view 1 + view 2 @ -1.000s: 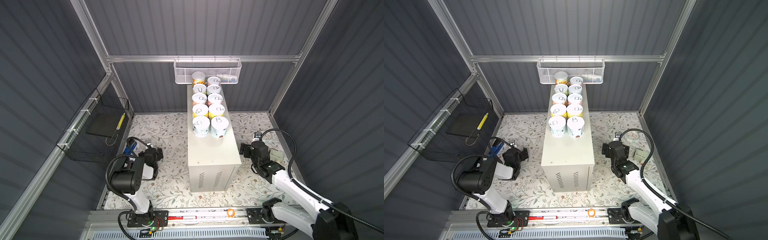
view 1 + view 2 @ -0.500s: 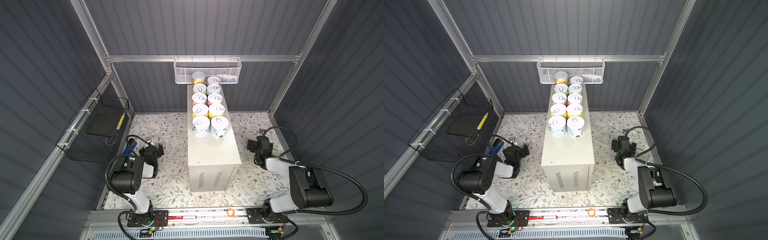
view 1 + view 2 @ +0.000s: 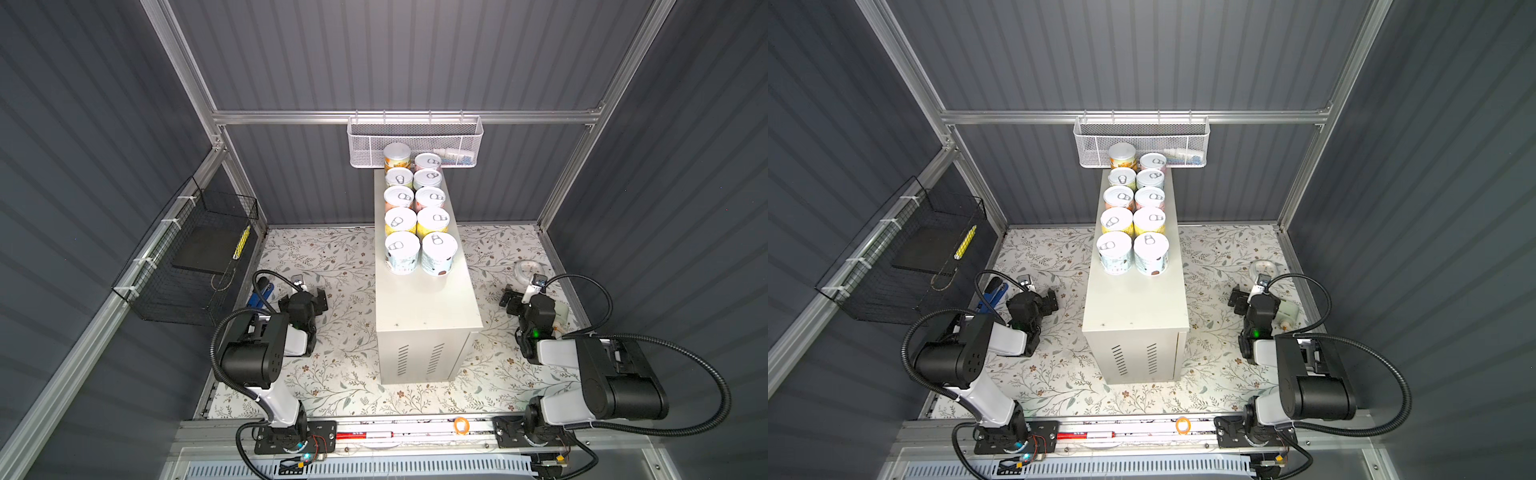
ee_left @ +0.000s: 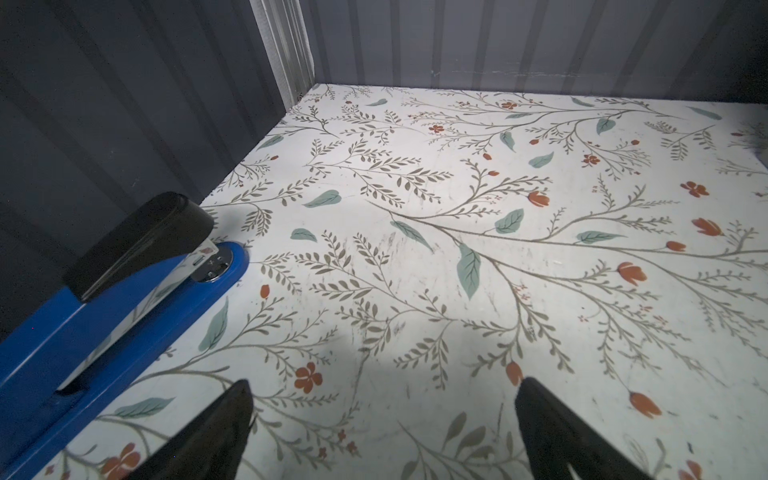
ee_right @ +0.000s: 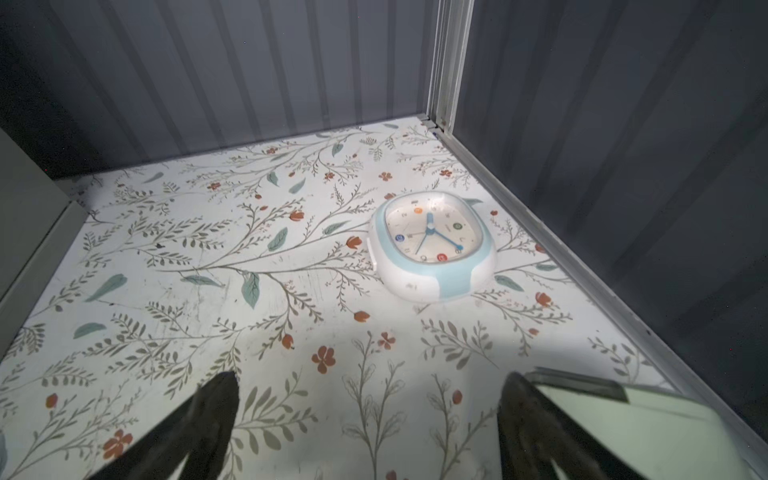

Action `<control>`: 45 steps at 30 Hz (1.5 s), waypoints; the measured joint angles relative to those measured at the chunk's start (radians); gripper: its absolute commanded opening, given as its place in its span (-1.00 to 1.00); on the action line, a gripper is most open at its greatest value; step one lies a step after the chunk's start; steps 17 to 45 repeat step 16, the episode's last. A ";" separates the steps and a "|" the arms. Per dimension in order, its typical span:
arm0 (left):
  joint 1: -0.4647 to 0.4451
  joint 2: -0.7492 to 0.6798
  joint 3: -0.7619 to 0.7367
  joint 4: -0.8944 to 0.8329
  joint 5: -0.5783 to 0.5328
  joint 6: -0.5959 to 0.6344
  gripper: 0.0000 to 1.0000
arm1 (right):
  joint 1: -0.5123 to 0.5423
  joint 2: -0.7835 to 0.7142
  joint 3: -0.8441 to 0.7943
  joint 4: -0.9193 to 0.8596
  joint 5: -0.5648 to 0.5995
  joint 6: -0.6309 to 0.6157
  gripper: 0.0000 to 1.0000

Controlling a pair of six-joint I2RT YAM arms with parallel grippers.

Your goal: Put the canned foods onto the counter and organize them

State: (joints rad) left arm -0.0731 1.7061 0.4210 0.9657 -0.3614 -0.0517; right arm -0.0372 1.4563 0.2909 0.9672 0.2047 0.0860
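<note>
The right arm has folded back since a second ago. It was stretched out along the floor with its wrist near the counter's side, and its upper links now sit bunched over its base. The right gripper [image 3: 508,300] is drawn in low over the floral surface [image 3: 345,266], well apart from the counter [image 3: 428,303]. The left arm has hardly shifted, and the tins have not moved at all.

The canned foods [image 3: 417,216] all stand upright on the counter's flat top. There are ten of them in two neat columns of five, filling its far half, with the rearmost pair just in front of the white mesh basket [image 3: 415,141]. The near half of the top is bare.

Both grippers are empty. In the left wrist view the left gripper [image 4: 382,390] has its fingers spread wide over the floral surface, with a blue stapler [image 4: 124,270] off to one side. In the right wrist view the right gripper [image 5: 370,390] is equally spread, and a white clock [image 5: 434,245] lies ahead of it, with a pale green object beside its right finger.

No tin shows anywhere on the floor in any view, so the placing looks finished and the step in hand appears to be the retreat to rest. The next move seems to call only for settling both arms low and clear of the counter, so that no link brushes the rows.
</note>
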 measured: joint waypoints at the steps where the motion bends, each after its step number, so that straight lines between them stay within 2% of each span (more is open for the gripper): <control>1: 0.000 0.000 0.000 -0.001 0.000 0.000 0.99 | 0.001 0.000 0.000 0.005 0.000 0.000 0.98; 45: 0.000 0.000 0.001 -0.001 0.000 0.000 0.99 | 0.005 0.002 0.016 0.007 0.000 0.000 0.98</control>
